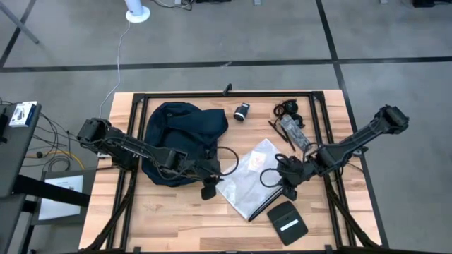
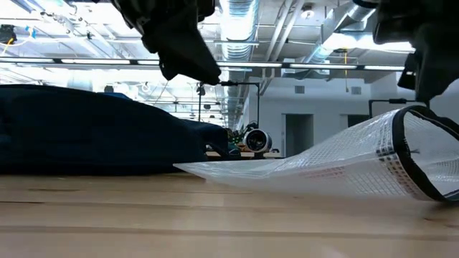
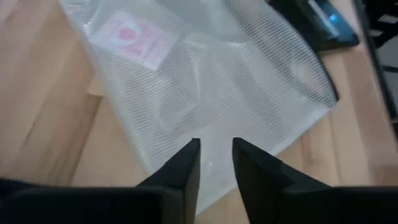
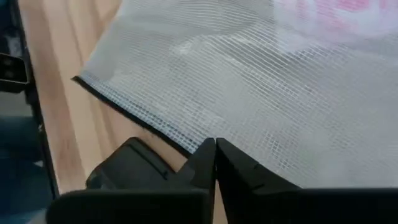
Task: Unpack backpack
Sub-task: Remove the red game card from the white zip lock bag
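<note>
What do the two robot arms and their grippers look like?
Both arms are dark, thin and jointed. The left gripper has two black, wedge-shaped fingers that narrow to flat tips. The right gripper has the same black, angular fingers. No markings show on them.

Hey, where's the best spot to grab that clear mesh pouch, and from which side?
Take the mesh pouch by its black-trimmed edge on the right arm's side, coming from there: that edge curls up off the table, the rest lies flat. The right gripper is shut on it.
</note>
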